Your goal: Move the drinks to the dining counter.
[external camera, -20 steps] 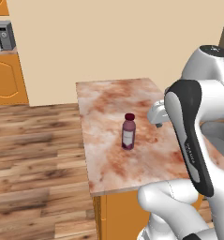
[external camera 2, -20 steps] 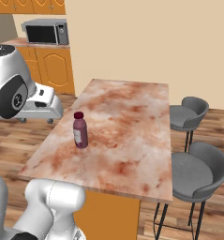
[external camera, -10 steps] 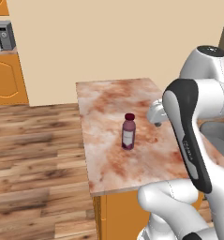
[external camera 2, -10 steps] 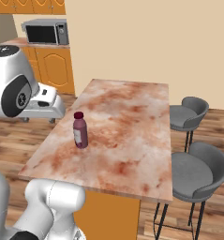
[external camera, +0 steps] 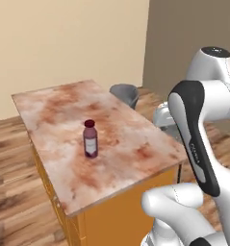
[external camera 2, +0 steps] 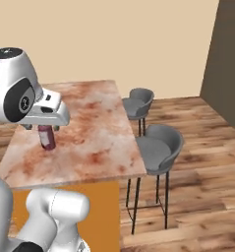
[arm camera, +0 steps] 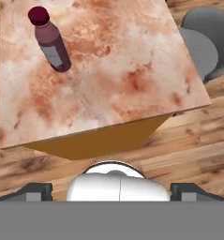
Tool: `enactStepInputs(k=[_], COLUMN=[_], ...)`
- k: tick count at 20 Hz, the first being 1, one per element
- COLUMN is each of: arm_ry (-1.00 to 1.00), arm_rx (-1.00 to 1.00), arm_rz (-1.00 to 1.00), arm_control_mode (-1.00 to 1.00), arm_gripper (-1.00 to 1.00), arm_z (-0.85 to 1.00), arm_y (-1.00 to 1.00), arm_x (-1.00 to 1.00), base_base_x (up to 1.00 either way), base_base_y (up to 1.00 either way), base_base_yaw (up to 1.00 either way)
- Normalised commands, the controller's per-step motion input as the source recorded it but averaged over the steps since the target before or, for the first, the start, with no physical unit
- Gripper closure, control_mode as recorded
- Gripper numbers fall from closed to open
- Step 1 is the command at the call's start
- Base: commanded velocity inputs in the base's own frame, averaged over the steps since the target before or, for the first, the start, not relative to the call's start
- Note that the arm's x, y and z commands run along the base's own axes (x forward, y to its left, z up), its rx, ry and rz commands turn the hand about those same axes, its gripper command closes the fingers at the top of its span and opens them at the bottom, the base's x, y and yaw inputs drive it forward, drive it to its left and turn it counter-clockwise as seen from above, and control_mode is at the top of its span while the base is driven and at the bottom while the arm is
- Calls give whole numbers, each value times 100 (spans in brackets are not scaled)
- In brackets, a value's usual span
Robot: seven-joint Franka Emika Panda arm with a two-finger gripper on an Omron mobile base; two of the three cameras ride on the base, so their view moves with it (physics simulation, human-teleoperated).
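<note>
Left base view: the bottle (external camera: 90,139) stands upright on the counter (external camera: 54,110), about midway along its length and nearer the left long edge than the right. A grey stool (external camera: 125,93) sits off the far right edge. The arm (external camera: 196,134) rises at the right, clear of the bottle.

Right base view: the bottle (external camera 2: 47,137) stands near the counter's (external camera 2: 97,133) left edge, its top hidden behind the arm's wrist. Two stools (external camera 2: 158,147) stand along the right edge.

Hand view: the gripper (arm camera: 112,191) is spread wide and empty, with the fingertips (arm camera: 34,191) barely visible at the bottom. It seems to hover off the counter's (arm camera: 132,70) near edge. The bottle (arm camera: 50,46) stands toward the far left corner.
</note>
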Motion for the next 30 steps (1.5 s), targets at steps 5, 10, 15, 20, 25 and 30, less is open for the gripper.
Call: enactStepInputs(k=[5,10,15,20,25,30], arm_ry=[0,0,0,0,0,0], arm_rx=[0,0,0,0,0,0], arm_rz=[0,0,0,0,0,0], arm_control_mode=[100,100,100,100,100,100], arm_gripper=[-100,-100,-100,-100,-100,-100], arm_z=[0,0,0,0,0,0], arm_y=[0,0,0,0,0,0], arm_x=[0,0,0,0,0,0], base_base_x=[0,0,0,0,0,0], base_base_y=[0,-9,-9,0,0,-5], base_base_yaw=[-100,-97,-98,-100,-100,-98])
